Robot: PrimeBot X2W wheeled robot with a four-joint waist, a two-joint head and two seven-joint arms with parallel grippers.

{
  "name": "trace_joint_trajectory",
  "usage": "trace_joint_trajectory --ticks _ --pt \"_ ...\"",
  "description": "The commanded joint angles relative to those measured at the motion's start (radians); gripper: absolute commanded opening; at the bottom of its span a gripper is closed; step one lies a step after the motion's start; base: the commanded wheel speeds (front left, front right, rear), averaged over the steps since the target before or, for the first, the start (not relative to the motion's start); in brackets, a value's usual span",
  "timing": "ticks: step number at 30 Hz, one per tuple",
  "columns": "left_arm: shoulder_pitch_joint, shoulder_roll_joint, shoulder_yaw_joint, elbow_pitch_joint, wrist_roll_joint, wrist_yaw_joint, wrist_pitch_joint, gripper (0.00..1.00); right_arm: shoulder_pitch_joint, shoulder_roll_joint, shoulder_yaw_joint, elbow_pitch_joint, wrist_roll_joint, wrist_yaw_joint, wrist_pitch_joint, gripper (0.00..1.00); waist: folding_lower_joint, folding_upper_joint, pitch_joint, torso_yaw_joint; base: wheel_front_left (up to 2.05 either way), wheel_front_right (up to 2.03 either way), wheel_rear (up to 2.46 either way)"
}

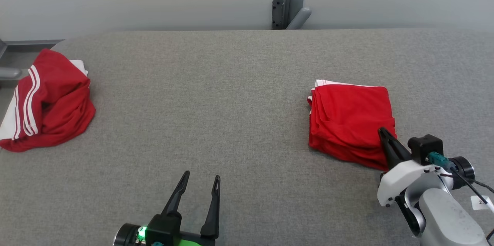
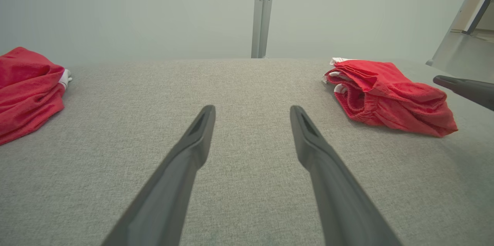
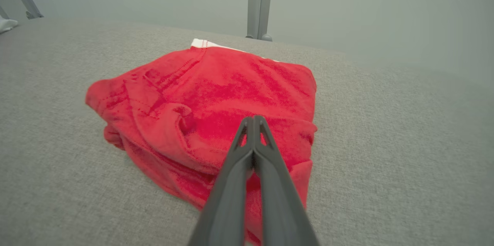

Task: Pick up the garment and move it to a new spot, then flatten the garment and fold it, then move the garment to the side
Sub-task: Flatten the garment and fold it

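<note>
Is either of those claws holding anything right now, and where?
Nothing, it seems. The right gripper is shut, no cloth between its tips, above the folded red garment; the left gripper is open and empty.

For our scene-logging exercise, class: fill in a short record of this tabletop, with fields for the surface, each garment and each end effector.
surface: grey fabric-covered table
right garment: red, folded
left garment: red with white stripes, bunched near the table's left edge
left end effector: open, over bare table
right end effector: shut, tips over the right garment's near corner, no cloth seen between them
</note>
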Motion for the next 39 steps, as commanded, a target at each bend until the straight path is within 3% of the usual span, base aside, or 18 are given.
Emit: trace_joint_trajectory --ticks 1,6,11,25,26,27,28,39 --pt "-0.024 0.002 -0.004 0.003 0.000 -0.002 0.000 1.00 -0.044 -0.005 0.031 0.050 0.024 -0.001 -0.002 0.00 0.0000 -0.0001 0.023 0.024 0.00 0.00 0.00" --pt "-0.036 0.002 -0.012 0.008 -0.009 0.005 0.000 1.00 -0.130 -0.016 0.139 0.174 0.080 -0.001 0.010 0.00 0.0000 -0.0001 0.031 0.043 0.00 0.00 0.00" --pt "-0.035 0.002 -0.010 0.008 -0.012 0.010 0.000 1.00 -0.154 -0.010 0.252 0.211 0.154 -0.001 0.012 0.00 0.0000 -0.0001 0.025 0.049 0.00 0.00 0.00" --pt "-0.010 0.002 -0.001 0.009 -0.014 0.013 0.000 1.00 -0.078 -0.028 0.519 0.036 0.323 -0.001 -0.002 0.00 0.0000 -0.0001 -0.013 0.030 0.00 0.00 0.00" --pt "-0.006 0.002 0.002 0.009 -0.015 0.014 0.000 1.00 -0.070 -0.033 0.524 0.013 0.334 -0.001 -0.002 0.12 0.0000 -0.0001 -0.018 0.026 0.00 0.00 0.00" --pt "-0.003 0.002 0.005 0.010 -0.016 0.014 0.000 1.00 -0.062 -0.037 0.513 -0.011 0.347 -0.001 -0.003 0.47 0.0000 -0.0001 -0.023 0.022 0.00 0.00 0.00" --pt "-0.001 0.002 0.008 0.010 -0.017 0.016 0.000 1.00 -0.054 -0.042 0.489 -0.034 0.352 -0.001 -0.003 1.00 0.0000 -0.0001 -0.028 0.017 0.00 0.00 0.00" --pt "-0.002 0.002 0.055 -0.006 -0.062 0.035 0.000 1.00 0.137 -0.011 0.101 -0.276 0.185 -0.001 -0.003 1.00 0.0000 -0.0001 -0.054 -0.058 0.00 0.00 0.00"
